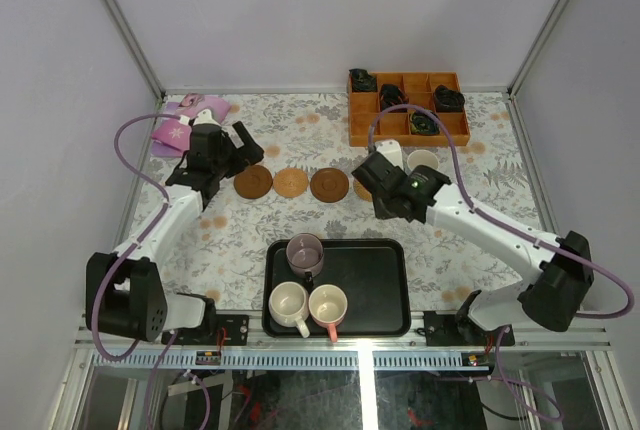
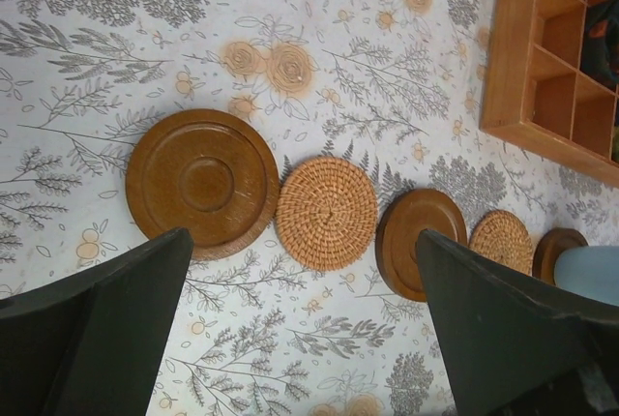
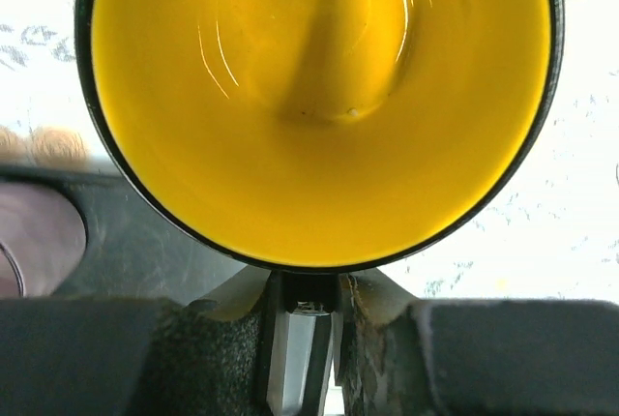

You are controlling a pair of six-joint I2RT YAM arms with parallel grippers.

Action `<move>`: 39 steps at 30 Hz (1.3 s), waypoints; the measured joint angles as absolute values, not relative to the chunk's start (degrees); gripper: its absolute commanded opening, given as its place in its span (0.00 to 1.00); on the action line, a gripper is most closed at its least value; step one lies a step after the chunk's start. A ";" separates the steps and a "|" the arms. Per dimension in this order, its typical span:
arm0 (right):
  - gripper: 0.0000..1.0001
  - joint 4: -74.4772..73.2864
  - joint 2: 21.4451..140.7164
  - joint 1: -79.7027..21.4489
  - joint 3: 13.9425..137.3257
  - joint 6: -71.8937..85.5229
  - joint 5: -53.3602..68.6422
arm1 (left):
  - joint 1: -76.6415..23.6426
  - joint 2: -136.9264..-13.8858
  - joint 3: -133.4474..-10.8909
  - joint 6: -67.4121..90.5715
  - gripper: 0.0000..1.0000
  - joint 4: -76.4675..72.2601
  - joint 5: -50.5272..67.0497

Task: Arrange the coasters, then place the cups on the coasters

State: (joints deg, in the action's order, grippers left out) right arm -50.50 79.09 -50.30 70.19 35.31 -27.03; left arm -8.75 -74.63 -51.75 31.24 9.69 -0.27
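Table point(image 1: 300, 120): floral-patterned top.
Coasters point(image 2: 201, 182): row of five, from below the left gripper point(image 2: 302, 234) rightward to the right gripper point(image 3: 302, 285).
Tray point(image 1: 375, 280): black, nearer than the right gripper.
Orange box point(image 1: 455, 138): beyond the right gripper.
Pink cloth point(image 1: 170, 135): just left of the left gripper.

The yellow cup point(image 3: 319, 97) gleams: smooth, glossy glaze inside, highlights all over. In the left wrist view, the dark wood coaster point(image 2: 201, 184) at nine o'clock is smooth and satin, and the woven coaster point(image 2: 327, 213) at centre is rough, matt wicker. The printed tablecloth point(image 2: 145, 39) looks matt — the box point(image 2: 513, 48) at two o'clock is smooth wood.
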 measured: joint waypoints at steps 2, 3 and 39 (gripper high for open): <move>0.00 -47.88 80.95 -47.92 71.35 32.34 -26.09 | -8.01 -75.33 -52.16 31.27 1.00 9.67 -0.25; 0.00 -46.94 81.62 -46.96 71.59 31.24 -25.71 | -7.62 -75.72 -52.31 31.27 1.00 9.72 -0.23; 0.00 -35.22 96.18 -29.23 77.38 12.27 -14.57 | -0.62 -78.22 -54.54 31.20 1.00 7.40 2.11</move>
